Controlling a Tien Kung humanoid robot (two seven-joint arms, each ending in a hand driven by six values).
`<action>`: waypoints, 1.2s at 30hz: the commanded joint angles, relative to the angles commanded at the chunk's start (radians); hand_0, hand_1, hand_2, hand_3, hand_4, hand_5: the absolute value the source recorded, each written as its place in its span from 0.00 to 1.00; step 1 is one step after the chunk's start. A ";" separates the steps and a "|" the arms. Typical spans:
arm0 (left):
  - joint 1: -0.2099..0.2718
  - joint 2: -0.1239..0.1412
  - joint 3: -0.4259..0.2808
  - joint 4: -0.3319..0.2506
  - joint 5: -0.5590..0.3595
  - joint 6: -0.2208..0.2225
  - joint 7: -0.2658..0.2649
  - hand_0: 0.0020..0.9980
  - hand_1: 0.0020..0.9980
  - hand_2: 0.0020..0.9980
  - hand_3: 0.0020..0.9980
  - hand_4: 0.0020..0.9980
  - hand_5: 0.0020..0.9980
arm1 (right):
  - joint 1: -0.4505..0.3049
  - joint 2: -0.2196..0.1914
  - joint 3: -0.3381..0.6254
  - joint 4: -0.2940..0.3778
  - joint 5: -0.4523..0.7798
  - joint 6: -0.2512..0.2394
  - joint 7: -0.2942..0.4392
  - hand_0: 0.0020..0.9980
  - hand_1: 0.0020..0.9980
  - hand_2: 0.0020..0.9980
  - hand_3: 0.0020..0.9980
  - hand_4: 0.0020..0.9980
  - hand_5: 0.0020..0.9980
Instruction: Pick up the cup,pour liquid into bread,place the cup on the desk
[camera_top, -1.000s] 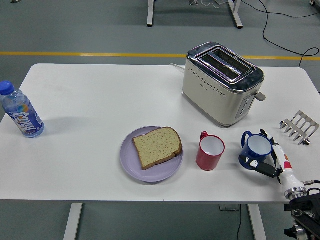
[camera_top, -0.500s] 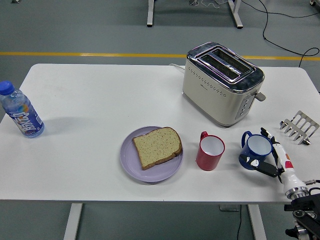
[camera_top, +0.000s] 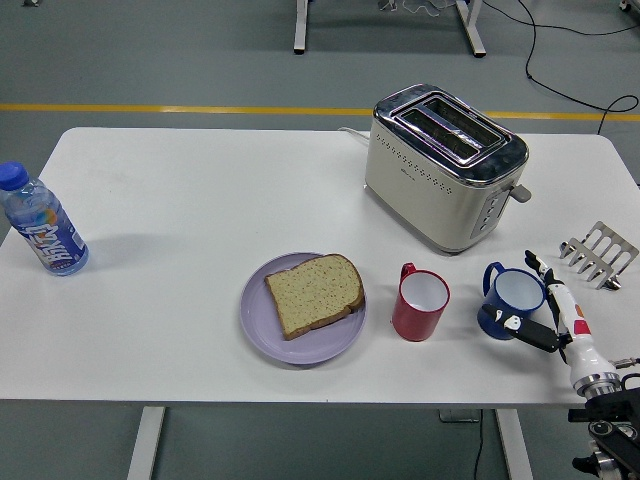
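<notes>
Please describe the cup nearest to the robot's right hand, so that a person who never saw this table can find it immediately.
Start at the cream and chrome toaster on the table's right half. Two cups stand in front of it, toward the near edge; take the right one, the blue cup, beside the right robot hand. Its neighbour is the red cup, next to the purple plate.

Right hand shifts at the blue cup
The right hand (camera_top: 553, 312) has shifted slightly right and up; its dark lower finger still overlaps the blue cup (camera_top: 512, 299).
</notes>
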 joint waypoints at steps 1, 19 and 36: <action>0.000 0.000 0.000 0.000 0.001 0.000 0.000 0.69 0.76 0.77 0.61 0.40 1.00 | -0.003 -0.001 0.003 0.006 -0.003 -0.001 0.000 0.97 0.86 0.98 1.00 1.00 0.24; 0.002 -0.002 -0.018 0.002 0.028 0.002 0.009 0.69 0.76 0.77 0.61 0.40 1.00 | -0.031 -0.011 0.052 0.073 -0.038 -0.021 -0.001 0.97 0.86 0.98 1.00 1.00 0.23; 0.001 0.000 -0.001 0.002 0.003 -0.001 0.000 0.69 0.76 0.77 0.61 0.40 1.00 | -0.073 -0.034 0.131 0.228 -0.041 -0.048 -0.005 0.97 0.86 0.97 1.00 1.00 0.23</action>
